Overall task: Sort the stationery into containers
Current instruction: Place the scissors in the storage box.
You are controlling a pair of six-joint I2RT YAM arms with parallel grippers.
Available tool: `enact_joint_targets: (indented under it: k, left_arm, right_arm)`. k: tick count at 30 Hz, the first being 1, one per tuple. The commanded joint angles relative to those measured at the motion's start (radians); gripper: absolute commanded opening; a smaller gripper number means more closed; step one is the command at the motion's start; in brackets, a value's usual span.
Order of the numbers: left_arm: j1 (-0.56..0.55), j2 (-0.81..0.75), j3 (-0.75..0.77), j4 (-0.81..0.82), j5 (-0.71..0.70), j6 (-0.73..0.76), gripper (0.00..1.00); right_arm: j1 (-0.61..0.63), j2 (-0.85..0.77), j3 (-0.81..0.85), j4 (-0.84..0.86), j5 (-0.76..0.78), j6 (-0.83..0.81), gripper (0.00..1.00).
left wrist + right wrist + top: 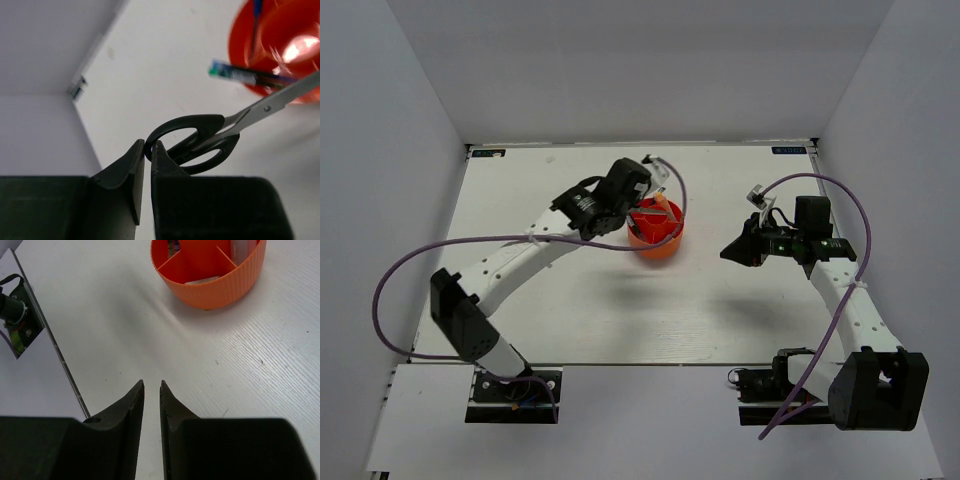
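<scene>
Left hand (148,145): fingers pressed onto the rim of one black handle loop of the scissors (220,122), a thin pinch at the very fingertips. The scissors are off the surface (165,65). Their blades are closed and run toward the orange cup (237,42), crossing its near rim. The tip leaves the left wrist view, so I cannot tell whether it is inside a compartment.

A dark pen (240,75) shows against the cup's rim. I cannot tell if it rests on the rim or stands inside.

Right hand (151,385): fingers drawn nearly together with nothing between them, hovering well apart from the cup.

Step judged in hand: putting the scissors into the cup.

Recommendations:
- The pinch is on a loop edge only, so the scissors may swing about it. Move slowly and avoid sudden wrist turns.
- Bring the blades nearer vertical over a free compartment and keep them off the pen.
- Lower until the tip bears on the cup floor, and only then spread the fingers.
- The cup looks light, and long scissors leaning on its rim could tip it, so let them settle against a divider.
</scene>
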Motion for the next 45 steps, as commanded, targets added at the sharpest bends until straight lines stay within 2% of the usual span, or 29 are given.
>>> enact_joint_targets:
  k: [1,5,8,14,20,28,45]
  left_arm:
    - [-0.051,0.133,0.144,0.123,-0.269,0.262,0.00]
    - [-0.069,0.255,0.241,0.223,-0.337,0.457,0.00]
    - [-0.072,0.319,0.243,0.327,-0.381,0.586,0.00]
    - [-0.075,0.361,0.232,0.416,-0.404,0.684,0.00]
    - [-0.075,0.355,0.161,0.502,-0.414,0.737,0.00]
    - [-0.086,0.321,0.095,0.499,-0.423,0.735,0.00]
    - [-0.117,0.247,0.089,0.556,-0.449,0.758,0.00]
  right_arm:
    - [-0.003,-0.026,0.036,0.011,0.064,0.005,0.22]
    - [-0.004,-0.070,0.019,0.031,0.156,0.013,0.22]
    - [-0.004,-0.093,0.005,0.035,0.208,0.014,0.22]
    - [-0.006,-0.101,0.008,0.037,0.256,0.016,0.22]
    - [-0.012,-0.104,0.008,0.038,0.267,0.018,0.22]
    - [-0.016,-0.107,0.005,0.037,0.267,0.021,0.22]
    - [-0.018,-0.106,-0.005,0.035,0.250,0.024,0.22]
